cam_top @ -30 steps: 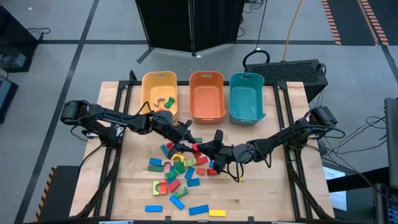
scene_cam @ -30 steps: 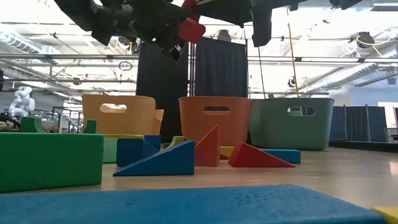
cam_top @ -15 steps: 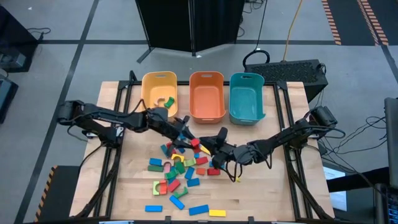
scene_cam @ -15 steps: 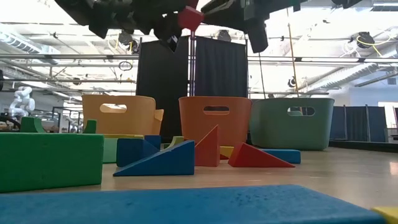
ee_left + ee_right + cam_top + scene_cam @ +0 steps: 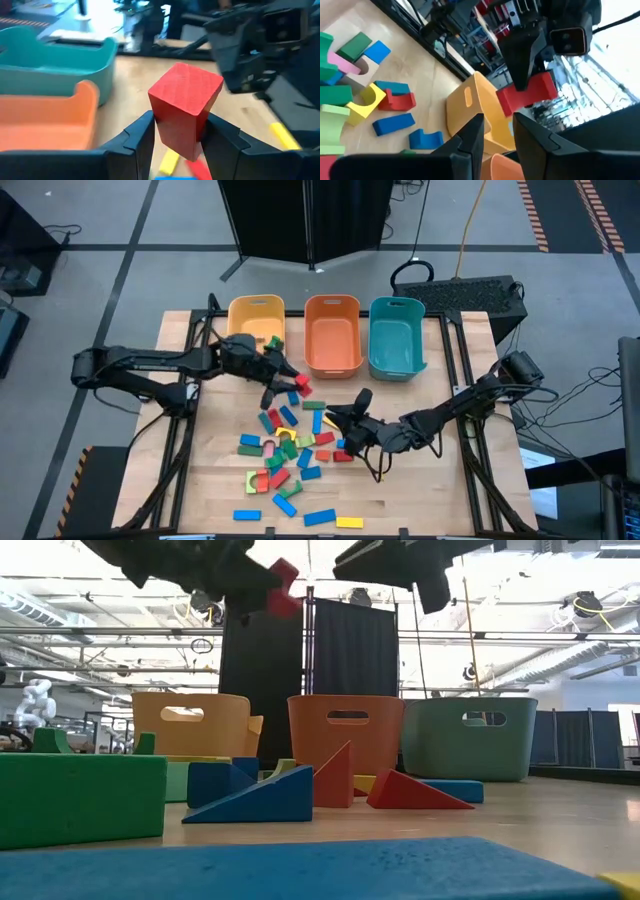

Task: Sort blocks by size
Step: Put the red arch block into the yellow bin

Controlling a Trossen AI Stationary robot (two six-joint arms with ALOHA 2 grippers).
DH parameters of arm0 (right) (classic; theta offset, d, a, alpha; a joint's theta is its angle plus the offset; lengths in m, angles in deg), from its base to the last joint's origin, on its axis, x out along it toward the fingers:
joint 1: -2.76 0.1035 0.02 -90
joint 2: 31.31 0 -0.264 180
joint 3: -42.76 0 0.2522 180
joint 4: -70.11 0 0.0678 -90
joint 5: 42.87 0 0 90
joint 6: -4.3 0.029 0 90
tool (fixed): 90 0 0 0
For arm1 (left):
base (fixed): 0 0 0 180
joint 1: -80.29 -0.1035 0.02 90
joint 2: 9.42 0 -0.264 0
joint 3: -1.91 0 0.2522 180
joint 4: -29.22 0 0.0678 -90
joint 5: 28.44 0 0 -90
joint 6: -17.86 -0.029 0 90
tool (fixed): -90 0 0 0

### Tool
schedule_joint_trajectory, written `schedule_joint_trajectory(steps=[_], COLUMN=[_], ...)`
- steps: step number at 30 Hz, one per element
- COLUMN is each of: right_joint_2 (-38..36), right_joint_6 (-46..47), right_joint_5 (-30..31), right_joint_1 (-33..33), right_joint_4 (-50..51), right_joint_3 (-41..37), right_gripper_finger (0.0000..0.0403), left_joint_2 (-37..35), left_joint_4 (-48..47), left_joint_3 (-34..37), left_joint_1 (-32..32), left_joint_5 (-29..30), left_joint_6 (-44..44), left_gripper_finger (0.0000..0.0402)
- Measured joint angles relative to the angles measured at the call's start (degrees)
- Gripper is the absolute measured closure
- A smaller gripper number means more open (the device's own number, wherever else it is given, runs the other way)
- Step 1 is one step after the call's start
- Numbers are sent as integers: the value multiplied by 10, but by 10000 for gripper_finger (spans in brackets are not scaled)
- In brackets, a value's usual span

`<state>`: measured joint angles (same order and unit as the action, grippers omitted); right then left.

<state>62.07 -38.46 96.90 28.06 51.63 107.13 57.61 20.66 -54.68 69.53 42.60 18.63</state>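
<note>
Left gripper [image 5: 176, 142] clamps a red block [image 5: 185, 107] (right gripper's [image 5: 497, 130] fingers apparently empty).

left hand [image 5: 527, 82] gripping red block [image 5: 526, 98], yellow bin [image 5: 472, 107], scattered blocks [image 5: 367, 102]

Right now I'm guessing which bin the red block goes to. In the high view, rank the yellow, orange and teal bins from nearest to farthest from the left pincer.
1. Yellow bin, behind the left pincer, to its left.
2. Orange bin, behind it, to its right; too close to the yellow bin to call.
3. Teal bin, farthest right.
</note>
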Motion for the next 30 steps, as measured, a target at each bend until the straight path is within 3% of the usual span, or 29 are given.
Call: schedule_joint_trajectory(steps=[10,25,30], right_joint_2=[0,-1,-1], right_joint_6=[134,229,261], right_joint_5=[0,-2,-3], right_joint_1=[-16,-19,-28], right_joint_4=[125,191,193], right_joint_3=[0,0,0], right_gripper_finger=[312,312,312], left_joint_2=[-44,-46,-46], left_joint_4=[-67,-243,-284], left_joint_3=[0,0,0], left_joint_1=[-84,-188,-215], left_joint_5=[28,208,235], left_joint_6=[0,36,71], left_gripper_finger=[254,254,254])
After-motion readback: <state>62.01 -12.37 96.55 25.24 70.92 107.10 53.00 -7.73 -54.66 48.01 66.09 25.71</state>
